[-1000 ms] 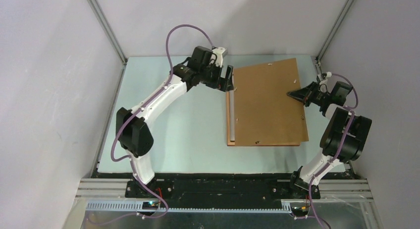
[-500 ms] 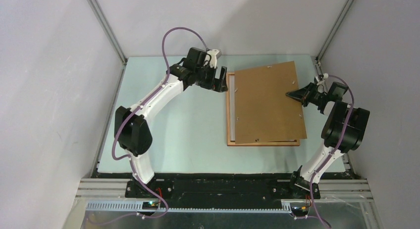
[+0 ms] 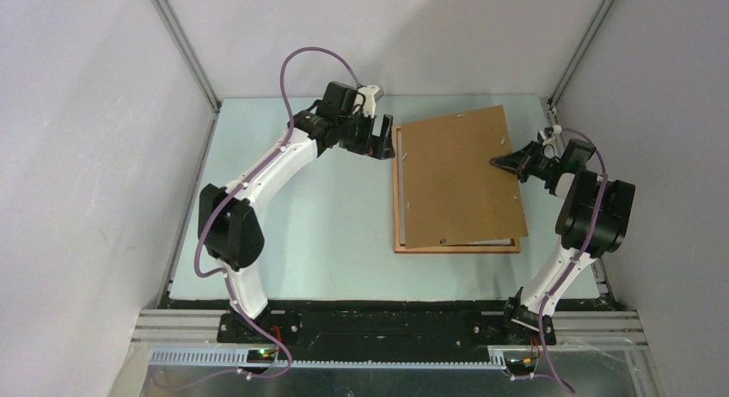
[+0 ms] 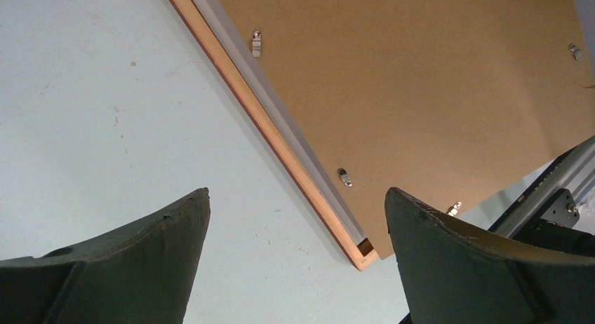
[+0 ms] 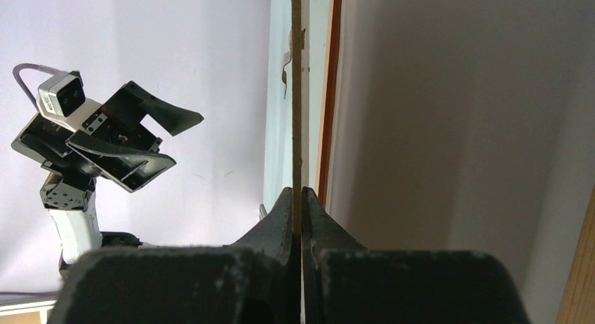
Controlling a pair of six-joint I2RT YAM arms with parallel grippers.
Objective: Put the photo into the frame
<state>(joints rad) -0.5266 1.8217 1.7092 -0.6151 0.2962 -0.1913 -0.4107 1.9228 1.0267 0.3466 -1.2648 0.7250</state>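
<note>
The orange-brown frame [image 3: 396, 199] lies flat right of the table's middle, and its rail [image 4: 275, 138] also runs across the left wrist view. A brown backing board [image 3: 456, 178] lies skewed over it. My right gripper [image 3: 497, 162] is shut on the board's right edge, seen edge-on [image 5: 296, 92] between the jaws of the right gripper [image 5: 297, 198]. A pale strip [image 3: 494, 241] inside the frame, also seen along the rail [image 4: 293, 127], looks like the photo's white back; the board hides the rest. My left gripper [image 3: 382, 143] stands open and holds nothing beside the frame's far left corner.
Small metal clips [image 4: 257, 43] sit along the board's edge. Aluminium posts [image 3: 182, 45] and grey walls close in the pale green table [image 3: 292, 234] on three sides. A rail [image 4: 554, 177] runs just beyond the frame's far corner.
The left gripper has drawn back slightly left, away from the board's corner. The right gripper has pulled the board's right edge slightly inward, leaving it askew with the frame's near and left rails still showing.
</note>
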